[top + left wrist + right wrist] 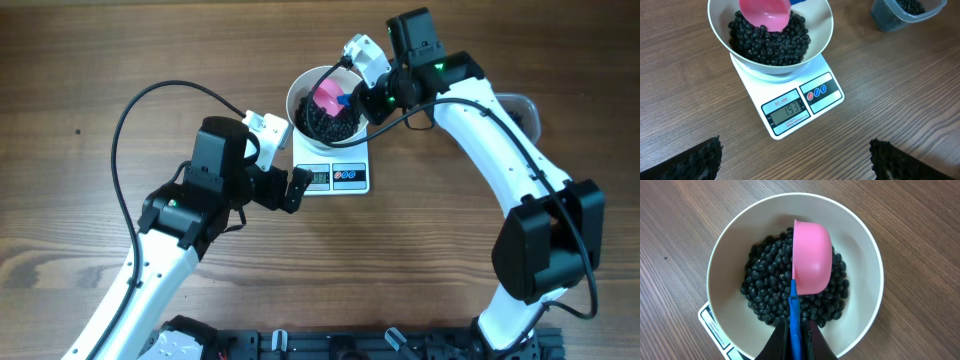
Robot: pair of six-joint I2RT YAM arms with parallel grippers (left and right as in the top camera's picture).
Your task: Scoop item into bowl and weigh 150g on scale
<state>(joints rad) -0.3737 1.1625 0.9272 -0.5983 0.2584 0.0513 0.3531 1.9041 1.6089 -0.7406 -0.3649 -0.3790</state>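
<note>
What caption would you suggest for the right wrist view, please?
Right gripper holds a pink scoop tipped over black beans in the white bowl.

One bowl point(867, 260), one scale point(790, 107), one scoop point(812, 255)

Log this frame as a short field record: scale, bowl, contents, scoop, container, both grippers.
scale: small white square digital scale, display appears to read 193
bowl: round white bowl, standing on the scale
contents: small black beans, heaped in the bowl
scoop: pink plastic scoop with blue handle, tipped over the beans
right gripper: shut on the scoop's handle
left gripper: open, empty, near the scale
container: clear rectangular plastic container, some beans inside
</note>
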